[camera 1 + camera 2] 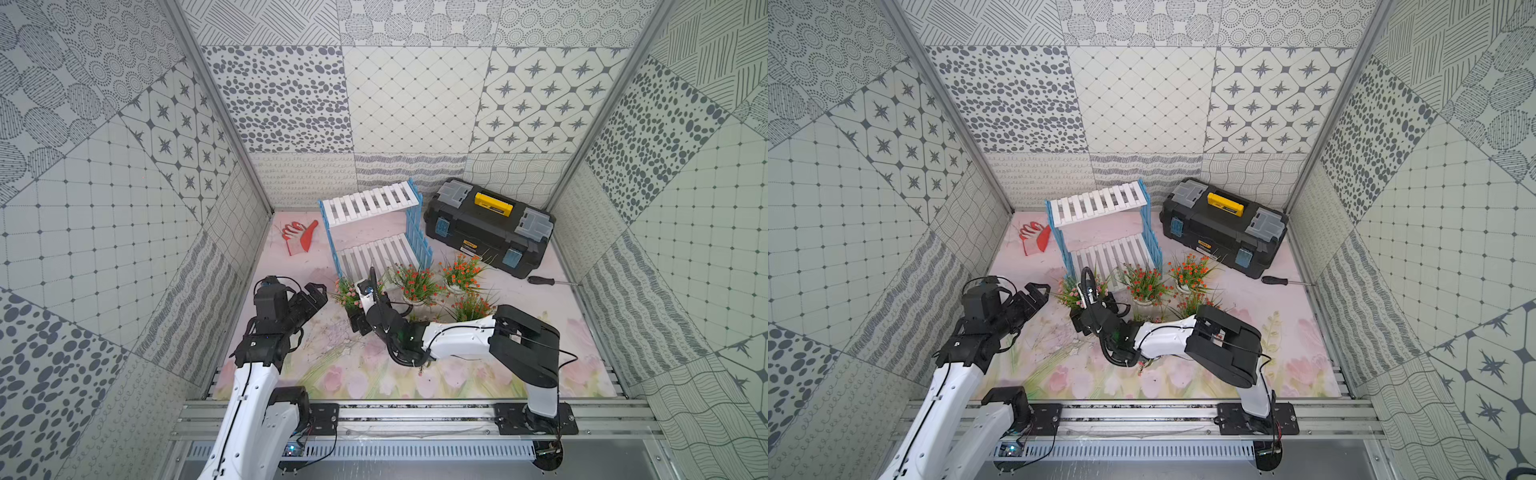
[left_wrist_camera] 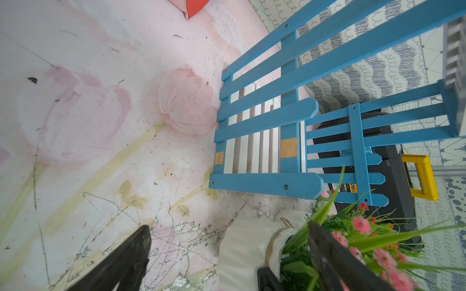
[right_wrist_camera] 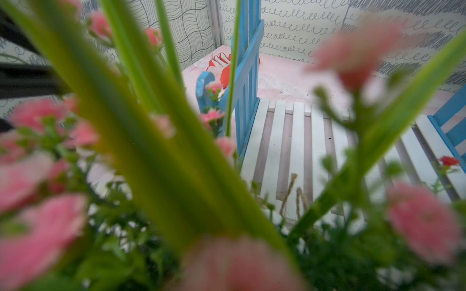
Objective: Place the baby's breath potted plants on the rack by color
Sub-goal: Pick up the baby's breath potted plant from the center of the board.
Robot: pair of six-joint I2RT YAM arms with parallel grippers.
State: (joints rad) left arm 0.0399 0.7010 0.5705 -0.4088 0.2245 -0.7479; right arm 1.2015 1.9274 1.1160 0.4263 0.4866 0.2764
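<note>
Top views. A two-tier rack [image 1: 376,232] with white slatted shelves and light-blue picket-fence sides stands at frame centre, toward the back wall, on the tulip-printed table [image 1: 332,374]. A black plastic toolbox [image 1: 490,226] with grey latches and a yellow handle lies to the rack's right. A black-handled screwdriver [image 1: 544,280] lies just below and right of the toolbox. A red-and-white work glove [image 1: 300,237] lies left of the rack.

Plants: every one I can make out stands on the table in front of the rack's lower shelf, not on it. The pink-blossomed baby's breath plant [image 1: 347,293], in a white pot tied with twine, sits at the rack's lower-left corner. The middle orange-red plant [image 1: 417,284] is right of it. The far orange-red plant [image 1: 461,270] is further right, near the toolbox front. The near orange-red plant [image 1: 471,306] sits below that one, partly behind the right arm.

Left gripper [image 1: 319,296]: jaws spread wide, holding nothing, just left of the pink-blossomed baby's breath plant with its tips close to the leaves. In the left wrist view its black fingers [image 2: 131,257] stand far apart.

Right gripper [image 1: 358,319]: it reaches in from the right to the base of the pink-blossomed baby's breath plant. Foliage and the wrist partly hide the jaws, but they grip the pot. In the right wrist view blurred pink blossoms and green blades fill the frame, with the lower shelf slats behind.
</note>
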